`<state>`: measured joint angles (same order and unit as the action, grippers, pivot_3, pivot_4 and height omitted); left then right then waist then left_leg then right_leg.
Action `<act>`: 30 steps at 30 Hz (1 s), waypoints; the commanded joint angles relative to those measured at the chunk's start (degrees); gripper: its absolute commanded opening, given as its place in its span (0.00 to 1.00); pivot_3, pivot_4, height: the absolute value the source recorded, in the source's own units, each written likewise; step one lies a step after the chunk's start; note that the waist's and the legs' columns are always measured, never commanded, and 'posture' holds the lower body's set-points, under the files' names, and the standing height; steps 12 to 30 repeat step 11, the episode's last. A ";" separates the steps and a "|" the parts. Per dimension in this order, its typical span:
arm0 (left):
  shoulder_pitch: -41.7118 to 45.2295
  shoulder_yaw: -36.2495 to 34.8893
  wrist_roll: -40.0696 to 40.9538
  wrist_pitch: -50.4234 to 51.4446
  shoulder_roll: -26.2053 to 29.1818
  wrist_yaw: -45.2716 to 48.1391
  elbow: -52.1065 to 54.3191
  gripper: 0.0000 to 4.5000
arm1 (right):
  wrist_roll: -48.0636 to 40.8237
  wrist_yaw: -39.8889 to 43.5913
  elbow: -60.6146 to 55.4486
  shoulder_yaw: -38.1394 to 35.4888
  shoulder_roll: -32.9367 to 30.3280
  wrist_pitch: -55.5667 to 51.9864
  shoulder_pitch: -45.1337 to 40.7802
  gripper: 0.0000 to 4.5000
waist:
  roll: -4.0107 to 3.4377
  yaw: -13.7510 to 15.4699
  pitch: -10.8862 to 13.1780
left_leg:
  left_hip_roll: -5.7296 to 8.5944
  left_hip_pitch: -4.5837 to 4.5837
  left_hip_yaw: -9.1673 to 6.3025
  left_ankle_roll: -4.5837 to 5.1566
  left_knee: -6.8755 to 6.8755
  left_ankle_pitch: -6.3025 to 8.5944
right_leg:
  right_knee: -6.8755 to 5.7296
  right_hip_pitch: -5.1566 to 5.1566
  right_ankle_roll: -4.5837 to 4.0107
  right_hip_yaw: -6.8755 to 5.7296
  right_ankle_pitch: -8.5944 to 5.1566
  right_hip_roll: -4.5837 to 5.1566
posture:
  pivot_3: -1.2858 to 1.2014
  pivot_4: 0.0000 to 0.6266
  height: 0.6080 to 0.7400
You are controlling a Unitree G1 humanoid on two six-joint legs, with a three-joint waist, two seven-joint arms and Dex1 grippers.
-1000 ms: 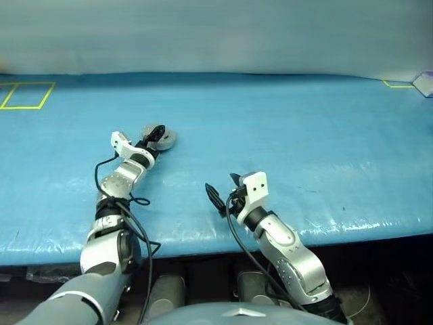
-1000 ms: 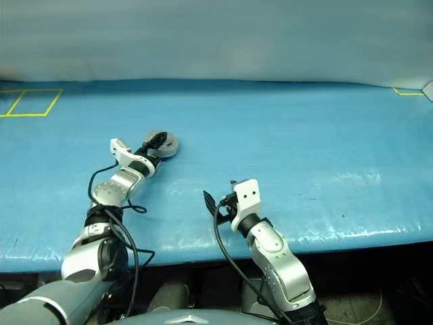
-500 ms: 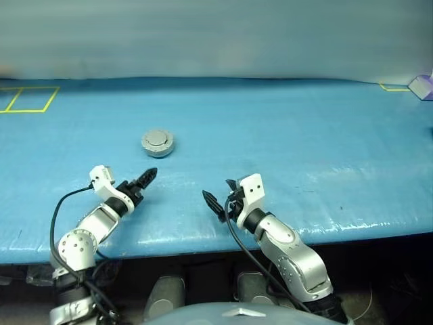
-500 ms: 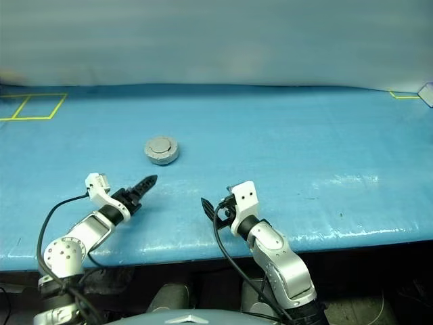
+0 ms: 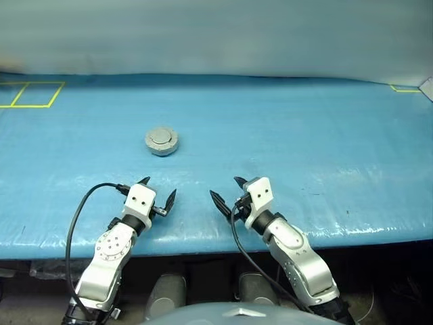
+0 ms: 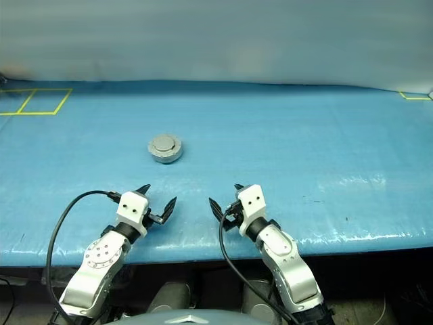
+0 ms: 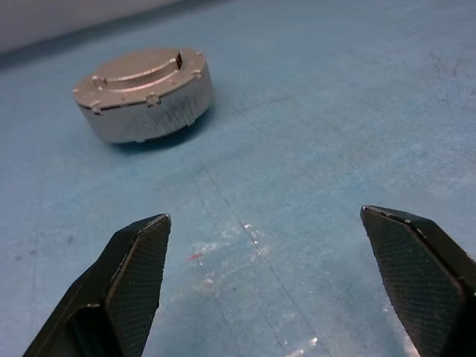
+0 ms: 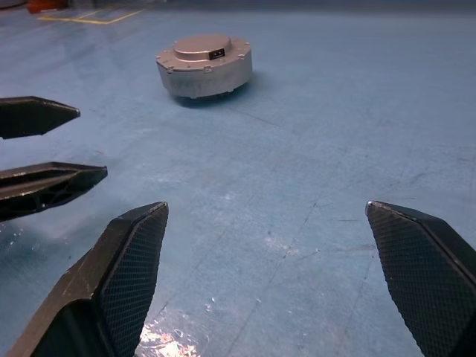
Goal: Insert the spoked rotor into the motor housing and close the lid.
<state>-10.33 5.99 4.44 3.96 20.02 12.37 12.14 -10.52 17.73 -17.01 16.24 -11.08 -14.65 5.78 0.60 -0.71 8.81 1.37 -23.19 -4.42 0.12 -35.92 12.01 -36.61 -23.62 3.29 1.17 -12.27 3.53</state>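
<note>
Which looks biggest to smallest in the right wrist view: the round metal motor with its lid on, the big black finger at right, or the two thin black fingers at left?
1. The right gripper's finger, though nearness inflates it.
2. Closed motor housing.
3. Left gripper's fingers.

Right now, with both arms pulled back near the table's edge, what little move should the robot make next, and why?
Probably none beyond resting. The lid already sits flush on the motor housing, which stands alone on the blue table. The left pincer and right pincer are both open, hold nothing and sit well short of it, so the job looks finished.
</note>
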 commanded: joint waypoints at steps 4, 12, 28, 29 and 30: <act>-0.14 -2.76 -1.35 -7.16 -2.05 -0.14 -1.29 0.99 | 1.58 -0.86 3.10 -3.93 0.67 7.67 1.49 1.00 | 0.03 0.05 0.03 | 0.00 -0.02 -0.04 0.00 -0.03 0.00 | -0.02 0.02 0.01 -0.09 -0.01 -0.01 | 0.52 0.24 1.00; -1.27 -3.33 -1.62 -7.50 -3.52 0.27 -1.35 0.99 | 3.82 -2.21 3.41 -4.59 1.48 8.29 2.62 1.00 | 0.03 -0.01 0.03 | 0.01 -0.01 -0.03 0.01 -0.05 -0.01 | -0.05 0.03 0.02 -0.09 -0.01 -0.02 | 0.52 0.24 1.00; -1.27 -3.33 -1.62 -7.50 -3.52 0.27 -1.35 0.99 | 3.82 -2.21 3.41 -4.59 1.48 8.29 2.62 1.00 | 0.03 -0.01 0.03 | 0.01 -0.01 -0.03 0.01 -0.05 -0.01 | -0.05 0.03 0.02 -0.09 -0.01 -0.02 | 0.52 0.24 1.00; -1.27 -3.33 -1.62 -7.50 -3.52 0.27 -1.35 0.99 | 3.82 -2.21 3.41 -4.59 1.48 8.29 2.62 1.00 | 0.03 -0.01 0.03 | 0.01 -0.01 -0.03 0.01 -0.05 -0.01 | -0.05 0.03 0.02 -0.09 -0.01 -0.02 | 0.52 0.24 1.00; -1.27 -3.33 -1.62 -7.50 -3.52 0.27 -1.35 0.99 | 3.82 -2.21 3.41 -4.59 1.48 8.29 2.62 1.00 | 0.03 -0.01 0.03 | 0.01 -0.01 -0.03 0.01 -0.05 -0.01 | -0.05 0.03 0.02 -0.09 -0.01 -0.02 | 0.52 0.24 1.00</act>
